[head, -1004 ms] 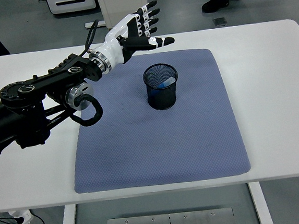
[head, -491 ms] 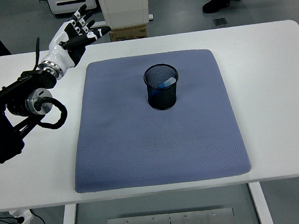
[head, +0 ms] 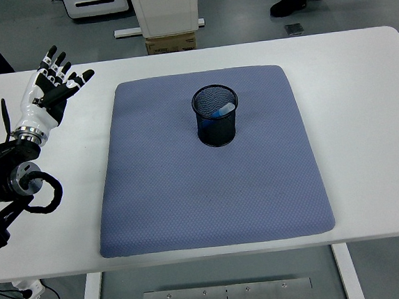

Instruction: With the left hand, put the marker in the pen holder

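The left hand (head: pixel 48 86), white-backed with black fingertips, now sits over the bare white table (head: pixel 363 107) well left of the blue-grey textured mat (head: pixel 213 190) — a second ago it hung above the mat's far edge just left of the black wire-mesh pen holder (head: pixel 216 115), and half a second ago it was already past the mat's left corner. The arm is pulling back toward the left edge of the view. Fingers are spread wide, palm empty; nothing is held.

A blue marker (head: pixel 218 111) lies inside the holder, leaning against the mesh wall, only partly visible through the wire. It has not shifted across the three frames, and the holder stands upright near the mat's centre, unmoved.

Judgement: the placement looks complete — the marker is in the cup and the hand is clear of it. What remains appears to be only the retreat to rest. The right arm is not visible.
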Available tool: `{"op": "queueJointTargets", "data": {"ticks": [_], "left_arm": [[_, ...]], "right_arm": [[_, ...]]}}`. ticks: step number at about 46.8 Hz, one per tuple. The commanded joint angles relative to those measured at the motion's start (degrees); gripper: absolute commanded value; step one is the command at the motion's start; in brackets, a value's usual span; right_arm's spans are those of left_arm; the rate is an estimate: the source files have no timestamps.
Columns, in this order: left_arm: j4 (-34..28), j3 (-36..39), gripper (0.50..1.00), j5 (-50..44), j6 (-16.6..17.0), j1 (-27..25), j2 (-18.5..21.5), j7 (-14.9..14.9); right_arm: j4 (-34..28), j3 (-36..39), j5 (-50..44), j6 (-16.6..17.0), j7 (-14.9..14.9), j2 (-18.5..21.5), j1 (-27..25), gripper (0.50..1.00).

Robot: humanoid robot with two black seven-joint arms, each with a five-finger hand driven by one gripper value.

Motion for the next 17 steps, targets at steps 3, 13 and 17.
{"op": "queueJointTargets", "data": {"ticks": [3, 13, 17], "left_arm": [[-0.1, -0.9, 1.000, -1.6, -0.4, 1.0, 0.1, 0.0], [0.0, -1.0, 1.000, -2.4, -1.0, 1.6, -0.1, -0.2], [-0.1, -1.1, 1.000, -2.4, -0.9, 2.2, -0.3, -0.2]], "right_arm": [[0.0, 0.1, 0.0, 0.1, 0.0, 0.0, 0.0, 1.000], [0.0, 0.1, 0.1, 0.1, -0.2, 0.0, 0.4, 1.000], [0.0, 0.1, 0.2, 0.1, -0.3, 0.0, 0.4, 1.000]]}}
